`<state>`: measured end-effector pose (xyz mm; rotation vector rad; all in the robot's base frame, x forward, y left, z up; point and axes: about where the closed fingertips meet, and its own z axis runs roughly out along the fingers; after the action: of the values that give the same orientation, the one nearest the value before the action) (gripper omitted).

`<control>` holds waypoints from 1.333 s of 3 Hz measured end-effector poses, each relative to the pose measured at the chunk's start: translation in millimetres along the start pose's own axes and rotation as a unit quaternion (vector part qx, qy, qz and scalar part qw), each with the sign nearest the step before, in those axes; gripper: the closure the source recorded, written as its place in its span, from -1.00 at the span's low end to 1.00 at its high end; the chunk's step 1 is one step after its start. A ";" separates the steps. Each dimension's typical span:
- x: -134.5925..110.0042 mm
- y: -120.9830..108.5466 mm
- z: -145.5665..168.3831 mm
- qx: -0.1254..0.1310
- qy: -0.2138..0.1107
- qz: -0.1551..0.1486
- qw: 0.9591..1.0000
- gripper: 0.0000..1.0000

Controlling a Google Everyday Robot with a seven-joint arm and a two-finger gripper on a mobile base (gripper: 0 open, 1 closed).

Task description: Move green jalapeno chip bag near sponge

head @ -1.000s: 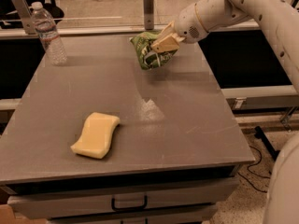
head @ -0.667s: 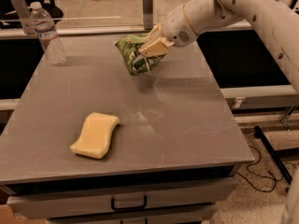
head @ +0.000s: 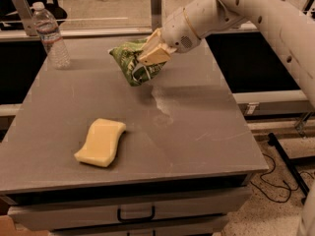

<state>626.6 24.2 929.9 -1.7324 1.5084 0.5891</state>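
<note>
Nearest: drawer (head: 88, 211) with a dark handle under the front edge of the grey table (head: 206, 127). Floor at 4 o'clock of the table: black cable (head: 279, 177) on speckled flooring. On the near-left part of the top, sponge (head: 101, 141), pale yellow, lying flat, wavy sides, long axis about 7 to 1 o'clock. Middle of the top bare, with a pale scuff. Further back, just left of centre, bag (head: 129, 63): green, crinkled, white lettering partly showing. It sits at about 1 o'clock of the sponge, well apart from it. Bag tilted, long axis roughly 10 to 4 o'clock, one corner pointing up towards 10, rounded lower end hanging towards the top. Cannot tell whether that low end touches the table or rides just above it. Gripper (head: 150, 56) is on the bag's upper right side, tan fingers (head: 156, 49) clenched on the bag, pinching its upper edge. Arm (head: 211, 11), white, comes in from 2 o'clock and runs off the right edge. Far left corner: clear bottle (head: 51, 36), upright, white cap, well apart from the bag at its 9 o'clock. Beyond the back edge: grey upright post (head: 156, 6) at 12 o'clock and a pale rail running across.
</note>
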 end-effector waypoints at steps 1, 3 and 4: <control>-18.3 40.3 14.5 -0.053 -0.002 -0.046 0.998 1.00; -17.0 107.4 27.3 -0.156 0.020 -0.098 0.983 0.65; -10.9 120.1 23.6 -0.184 0.033 -0.110 0.976 0.16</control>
<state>510.9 46.7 895.2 -2.1872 1.2845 0.7352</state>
